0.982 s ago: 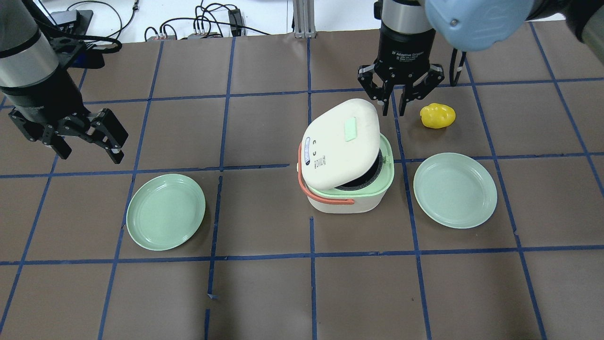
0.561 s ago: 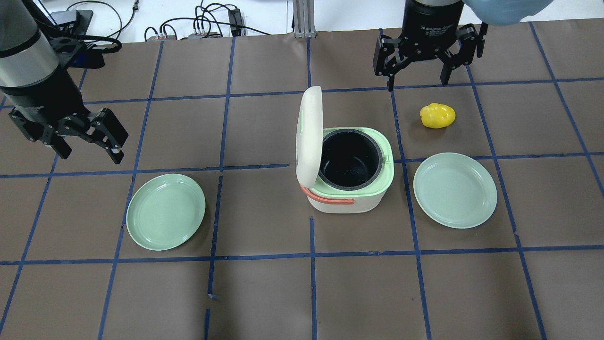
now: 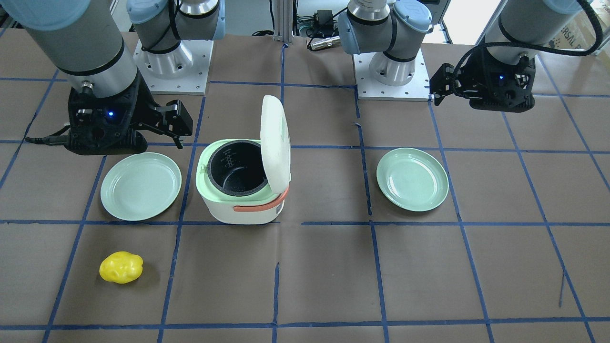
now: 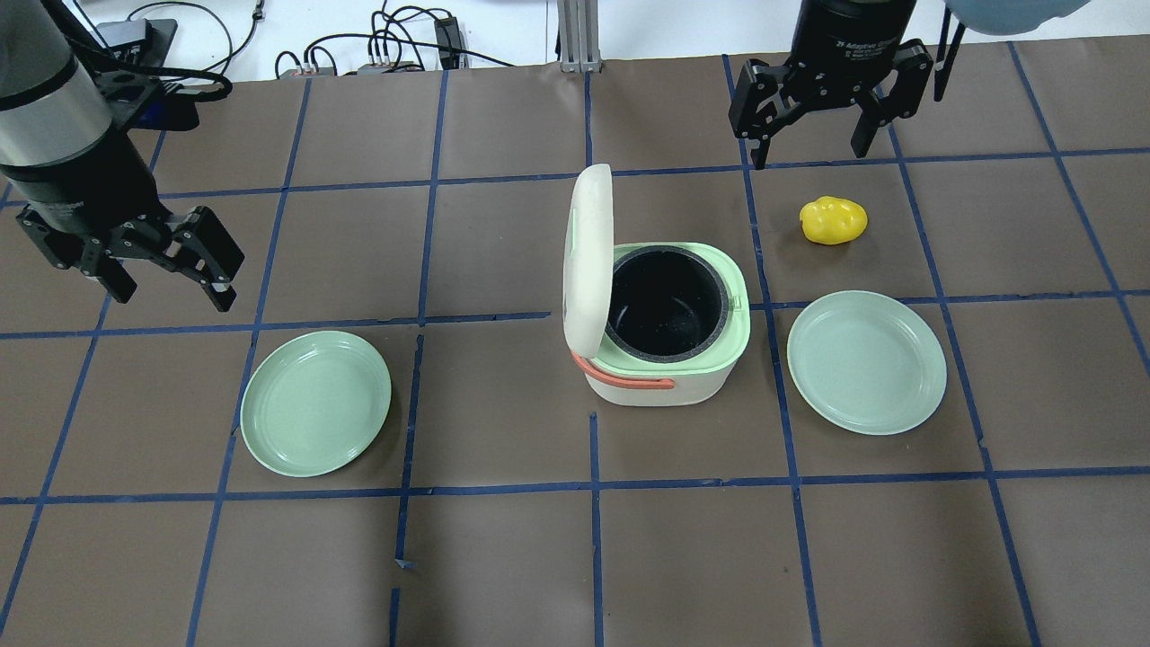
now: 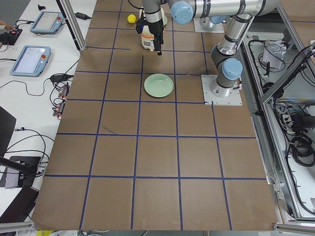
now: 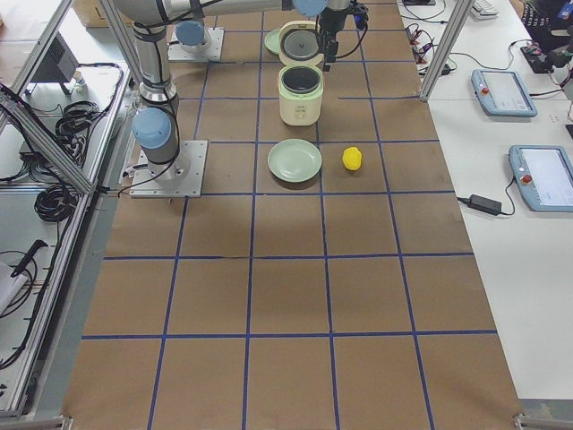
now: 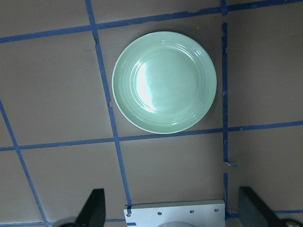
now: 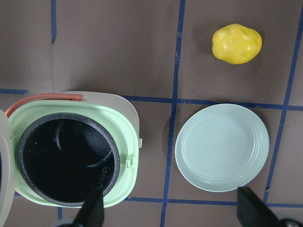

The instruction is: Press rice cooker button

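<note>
The rice cooker stands mid-table, white with a green rim and an orange handle. Its lid stands upright on the left side, and the black inner pot is bare and empty. A small latch tab sits on the rim's right side. My right gripper is open and empty, raised beyond the cooker's far right corner and apart from it. In the right wrist view the cooker lies below and to the left. My left gripper is open and empty, far to the left.
A green plate lies right of the cooker, and another green plate lies to its left, under the left gripper's view. A yellow lumpy toy lies beyond the right plate. Cables run along the far edge.
The lid swung from half open to fully upright. My right gripper drew back from the cooker's far corner, moved up and right, and spread wider. The left arm has not moved.
</note>
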Action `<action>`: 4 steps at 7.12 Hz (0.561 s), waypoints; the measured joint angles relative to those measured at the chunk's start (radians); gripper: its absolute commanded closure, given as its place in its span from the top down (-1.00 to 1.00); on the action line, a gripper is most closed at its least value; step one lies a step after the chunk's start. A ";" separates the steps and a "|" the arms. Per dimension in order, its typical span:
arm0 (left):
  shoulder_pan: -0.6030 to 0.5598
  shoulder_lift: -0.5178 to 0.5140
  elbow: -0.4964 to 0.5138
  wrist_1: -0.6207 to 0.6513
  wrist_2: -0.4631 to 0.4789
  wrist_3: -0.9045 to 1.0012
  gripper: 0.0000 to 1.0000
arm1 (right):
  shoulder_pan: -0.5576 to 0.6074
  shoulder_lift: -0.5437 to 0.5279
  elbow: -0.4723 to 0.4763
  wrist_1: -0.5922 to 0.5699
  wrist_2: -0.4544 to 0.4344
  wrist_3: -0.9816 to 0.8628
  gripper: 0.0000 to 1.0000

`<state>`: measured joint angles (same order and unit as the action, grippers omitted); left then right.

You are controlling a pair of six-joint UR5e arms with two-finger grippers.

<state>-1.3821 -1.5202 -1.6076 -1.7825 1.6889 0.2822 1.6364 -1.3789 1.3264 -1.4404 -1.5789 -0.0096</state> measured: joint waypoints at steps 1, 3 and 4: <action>0.000 0.000 0.000 0.000 0.000 0.000 1.00 | -0.002 -0.004 0.003 0.001 0.013 -0.012 1.00; 0.000 0.000 0.000 0.000 0.000 0.000 1.00 | -0.004 -0.007 0.006 0.002 0.021 -0.040 1.00; 0.000 0.000 0.000 0.000 0.000 0.000 1.00 | -0.003 -0.007 0.006 0.003 0.020 -0.044 1.00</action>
<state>-1.3821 -1.5202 -1.6076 -1.7825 1.6889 0.2823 1.6330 -1.3859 1.3326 -1.4376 -1.5586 -0.0535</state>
